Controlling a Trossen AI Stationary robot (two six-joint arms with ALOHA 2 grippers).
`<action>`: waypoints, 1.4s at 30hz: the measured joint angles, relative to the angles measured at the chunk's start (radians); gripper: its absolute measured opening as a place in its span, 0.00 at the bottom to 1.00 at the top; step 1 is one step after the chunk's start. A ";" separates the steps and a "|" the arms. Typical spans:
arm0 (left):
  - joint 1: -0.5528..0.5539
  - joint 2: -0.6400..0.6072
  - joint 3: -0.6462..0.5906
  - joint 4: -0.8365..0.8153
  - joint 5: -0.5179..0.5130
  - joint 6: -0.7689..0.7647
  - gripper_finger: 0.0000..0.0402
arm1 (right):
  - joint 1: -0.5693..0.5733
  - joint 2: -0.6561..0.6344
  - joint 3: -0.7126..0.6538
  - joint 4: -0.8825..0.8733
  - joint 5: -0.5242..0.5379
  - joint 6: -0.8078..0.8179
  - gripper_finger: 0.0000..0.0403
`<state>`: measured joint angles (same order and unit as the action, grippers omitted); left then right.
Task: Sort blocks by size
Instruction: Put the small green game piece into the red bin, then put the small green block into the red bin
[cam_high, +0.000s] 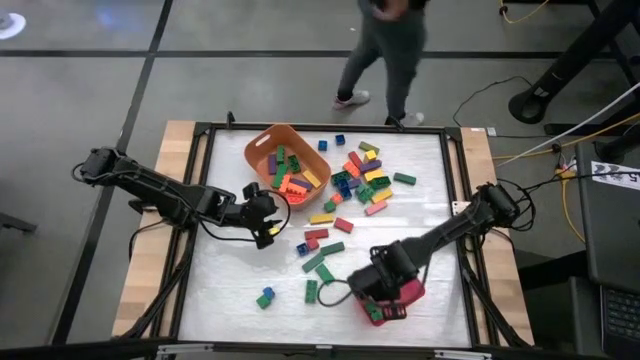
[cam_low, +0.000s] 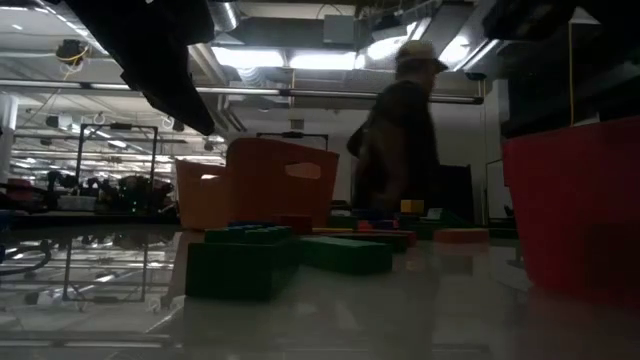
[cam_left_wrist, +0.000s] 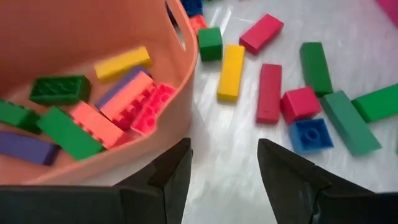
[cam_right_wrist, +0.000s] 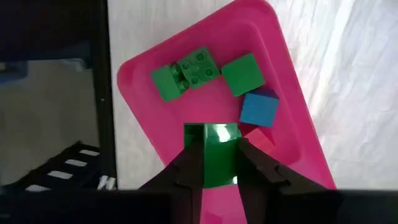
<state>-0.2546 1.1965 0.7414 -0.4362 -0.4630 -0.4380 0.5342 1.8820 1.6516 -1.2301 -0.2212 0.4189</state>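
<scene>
A two-armed robot sorts plastic bricks by size on a white surface (cam_high: 240, 280) as a person (cam_high: 385, 50) walks past its far edge. The right tool (cam_right_wrist: 219, 163) hangs directly above the pink tray (cam_right_wrist: 286, 81) at the near right of the surface, its fingers pinched tight on a small green square block (cam_right_wrist: 214, 152); four other small pieces, three green and one blue, already lie in the tray just ahead of it, along with a sliver of red. The held block sits squarely over the tray floor, so the coming move looks like a simple release straight down, with no sideways travel needed. Across the surface, the left tool (cam_left_wrist: 224, 174) hovers beside the wall of the orange tub (cam_left_wrist: 186, 93), fingers parted to a middling gap with nothing between them. Inside the tub lie long bricks in yellow, green, orange, pink and purple. Just outside it, on the side away from the tub, loose blocks (cam_high: 350, 185) are scattered: a long yellow brick (cam_left_wrist: 231, 71) and a long red brick (cam_left_wrist: 269, 93) lie nearest, side by side, their long axes running roughly away from the tool's fingers, so no turn of the wrist would probably be wanted before closing across either one. The left arm is clearly the nearer to that pair; the main heap lies farther off, towards the far side of the surface.
</scene>
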 joint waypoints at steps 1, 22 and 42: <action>0.000 0.000 0.000 -0.006 0.025 -0.002 0.42 | 0.011 0.000 0.000 0.000 0.016 0.008 0.21; -0.288 0.062 0.000 0.055 0.380 0.281 0.42 | 0.042 0.001 0.000 0.004 0.194 0.099 0.46; -0.453 0.236 0.001 0.261 0.378 -0.271 0.42 | 0.042 0.001 0.000 0.064 0.259 0.099 0.45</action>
<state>-0.7072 1.4326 0.7422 -0.1755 -0.0850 -0.7091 0.5758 1.8832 1.6516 -1.1664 0.0376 0.5179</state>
